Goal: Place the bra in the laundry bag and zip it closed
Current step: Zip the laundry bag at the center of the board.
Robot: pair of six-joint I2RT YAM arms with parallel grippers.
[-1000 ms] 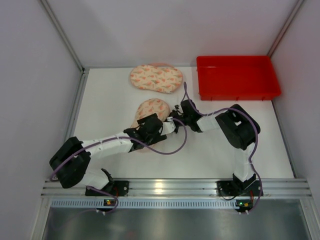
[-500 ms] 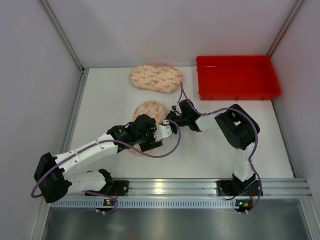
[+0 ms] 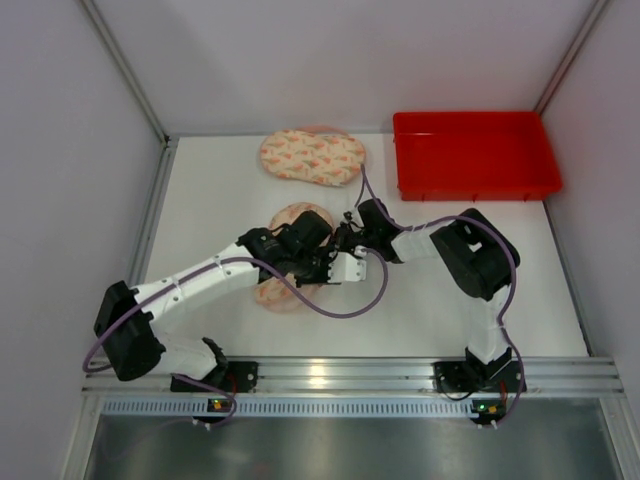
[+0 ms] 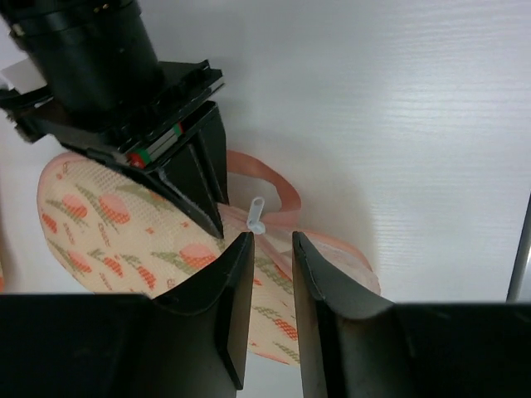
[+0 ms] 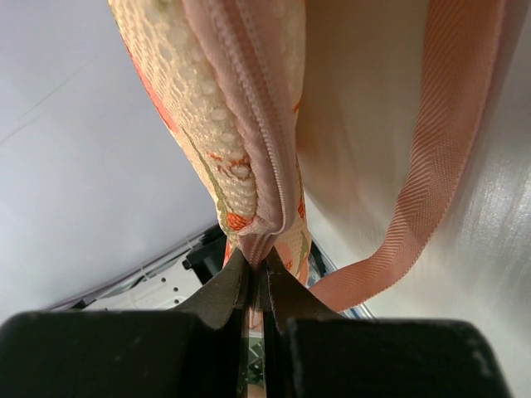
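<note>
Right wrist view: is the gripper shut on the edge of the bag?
Yes, the right gripper pinches the zipper edge of the bag, and its jaws show no gap.

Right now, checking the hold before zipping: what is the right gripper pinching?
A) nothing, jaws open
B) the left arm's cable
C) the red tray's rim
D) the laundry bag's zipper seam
D: the right wrist view shows the right gripper shut on the laundry bag at its zipper seam.

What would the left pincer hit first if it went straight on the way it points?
Probably the white zipper pull on the laundry bag's pink edge, just ahead of the left pincer; depth is unclear.
</note>
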